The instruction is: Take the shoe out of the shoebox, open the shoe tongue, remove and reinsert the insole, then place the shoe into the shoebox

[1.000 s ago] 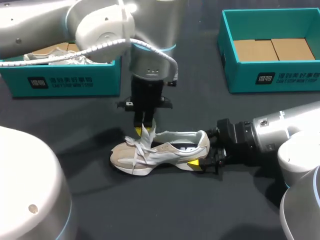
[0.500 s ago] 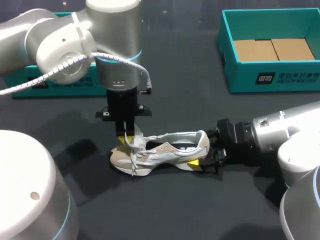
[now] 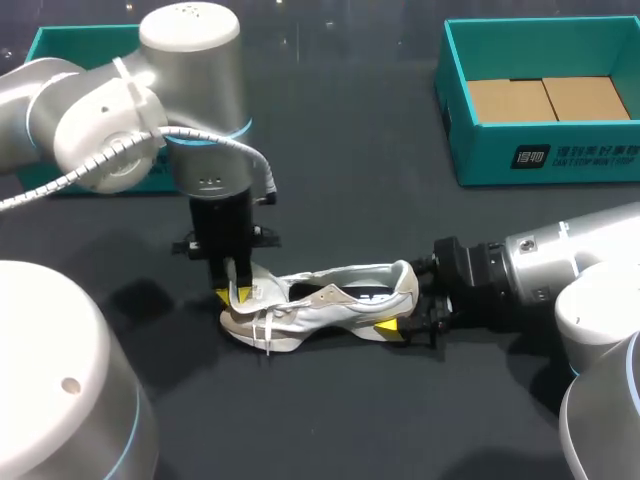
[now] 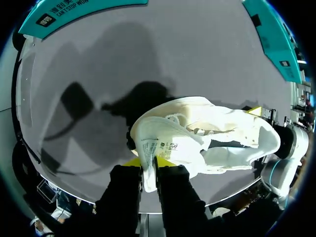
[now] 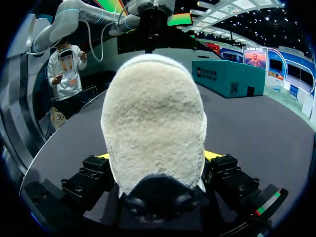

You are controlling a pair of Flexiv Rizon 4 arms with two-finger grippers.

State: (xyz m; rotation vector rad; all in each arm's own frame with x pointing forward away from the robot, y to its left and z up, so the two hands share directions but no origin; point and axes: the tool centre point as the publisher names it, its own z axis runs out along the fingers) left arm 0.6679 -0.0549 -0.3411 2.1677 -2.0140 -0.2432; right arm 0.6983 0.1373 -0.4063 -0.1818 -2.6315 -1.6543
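Left wrist view: left tool pinched tight on the tongue, right tool clamping the heel of the shoe on the tabletop. Probably best to peel toeward slowly, heel pinned.

White-and-beige shoe, teal shoebox with tan floor, yellow-tipped black left tool, dark grey table.

The counter has a dark grey, matte surface. Lighting is even, and soft shadows lie across its near half.
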